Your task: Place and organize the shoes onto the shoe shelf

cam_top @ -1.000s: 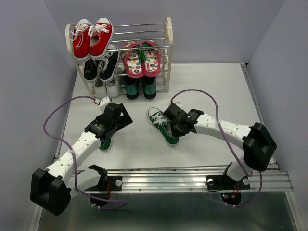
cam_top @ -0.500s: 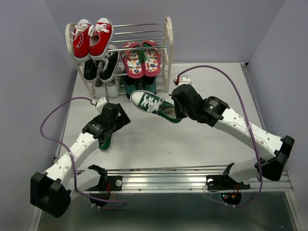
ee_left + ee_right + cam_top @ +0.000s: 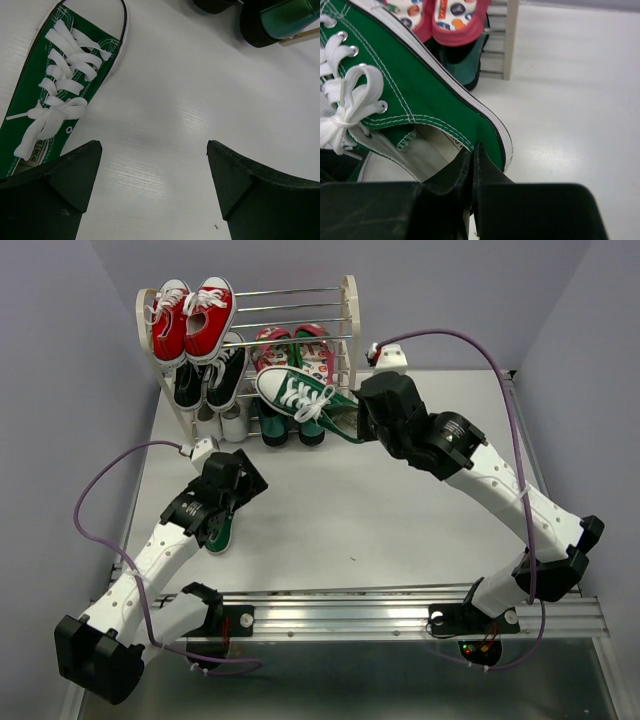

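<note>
- lifted since the earlier frames, the right jaws are clamped on the heel of one green sneaker [image 3: 298,398] and have carried it off the tabletop [image 3: 400,530] up to the shoe shelf [image 3: 348,340].
- that sneaker now hangs with its toe to the left, in front of the flip-flops [image 3: 318,340] on the middle tier and above the loafers [image 3: 275,430].
- left jaws are spread wide and hold nothing; they hover where they were, beside the other green sneaker [image 3: 65,85], which lies on the tabletop.

Lab test cell: white table [image 3: 420,530], lilac walls [image 3: 450,300], mounting rail [image 3: 350,612]
</note>
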